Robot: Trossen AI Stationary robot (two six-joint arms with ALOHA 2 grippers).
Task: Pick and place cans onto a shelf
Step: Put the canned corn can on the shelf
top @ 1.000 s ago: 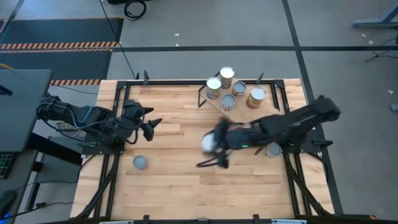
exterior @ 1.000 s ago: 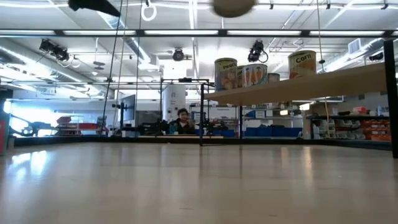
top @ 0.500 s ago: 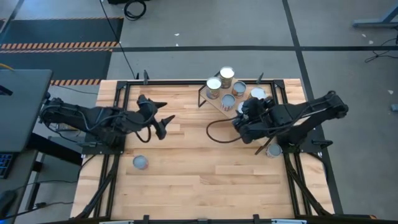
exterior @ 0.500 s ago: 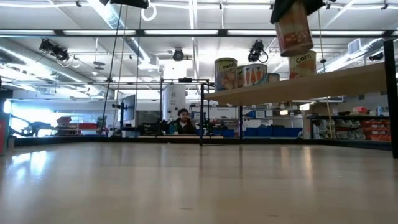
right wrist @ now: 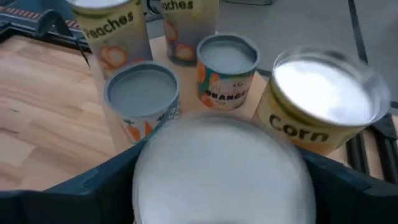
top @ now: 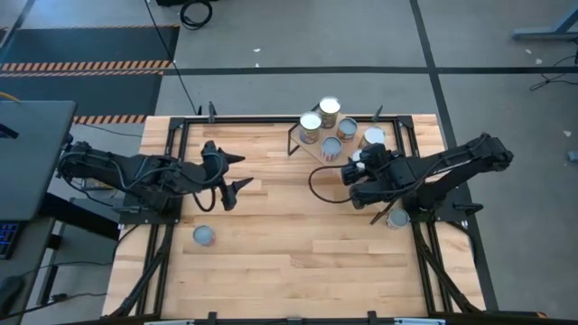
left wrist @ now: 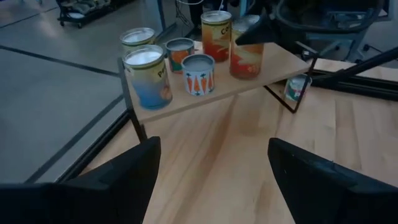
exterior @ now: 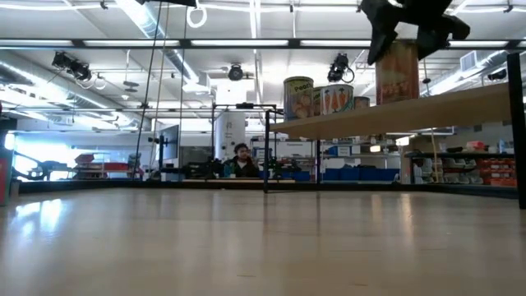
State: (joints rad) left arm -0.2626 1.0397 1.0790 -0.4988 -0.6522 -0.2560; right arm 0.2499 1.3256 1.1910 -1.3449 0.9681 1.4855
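Here the right gripper (exterior: 408,25) is letting go of a can (exterior: 397,72) apparently just touching the shelf (exterior: 427,108), beside the corn can (right wrist: 323,106) (crowded there); releasing crookedly could topple neighbours

A pale round can top (right wrist: 217,171) fills the foreground between the right gripper's (right wrist: 217,199) dark fingers (right wrist: 74,193), which sit on either side of it. Beyond it four cans stand close together on the shelf (right wrist: 255,102): a tall peaches can (right wrist: 112,37), a short grey-topped can with carrots on its label (right wrist: 142,102), an orange-labelled can (right wrist: 227,68) and a white-topped corn can (right wrist: 320,99). A second tall can (right wrist: 186,28) stands behind, beside the wooden tabletop (right wrist: 37,118)
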